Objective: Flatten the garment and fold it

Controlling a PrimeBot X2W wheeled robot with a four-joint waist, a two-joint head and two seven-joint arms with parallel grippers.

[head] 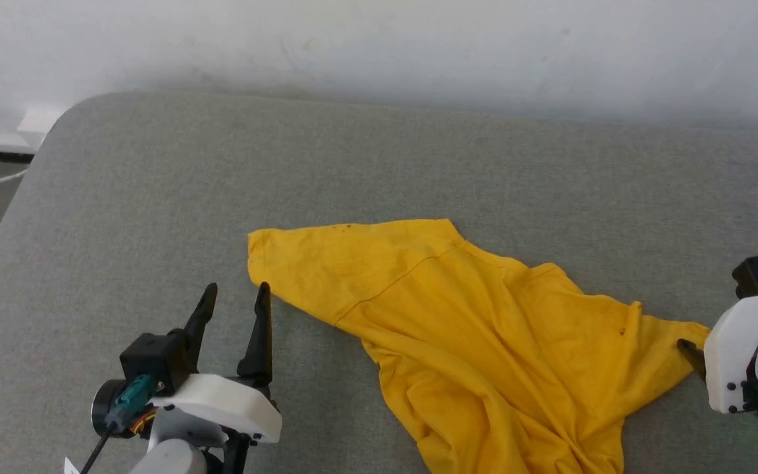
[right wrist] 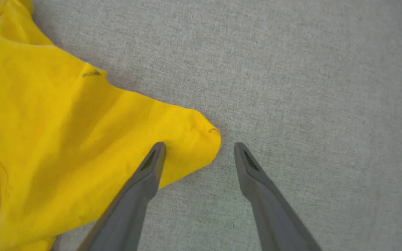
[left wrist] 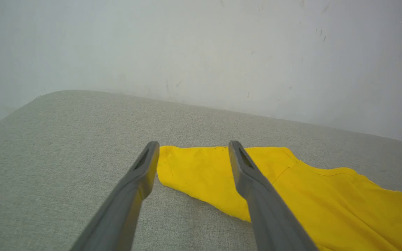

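Head view: the crumpled yellow T-shirt (head: pixel 484 329) lies on the grey worktop (head: pixel 155 197), trailing toward 5 o'clock. Left tool (head: pixel 237 288), at 8 o'clock, gapes empty beside the sleeve; right tool (right wrist: pixel 199 145), at 4 o'clock, spreads wide astride a corner, likely to pull it flat.

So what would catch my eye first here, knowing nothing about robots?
The bright yellow cotton T-shirt stands out at once, lying rumpled across the wide grey fabric-covered surface. At either end of it is a dark two-fingered tool. The left end effector is open beside the sleeve on the left, and the right end effector is open at the shirt's right corner.
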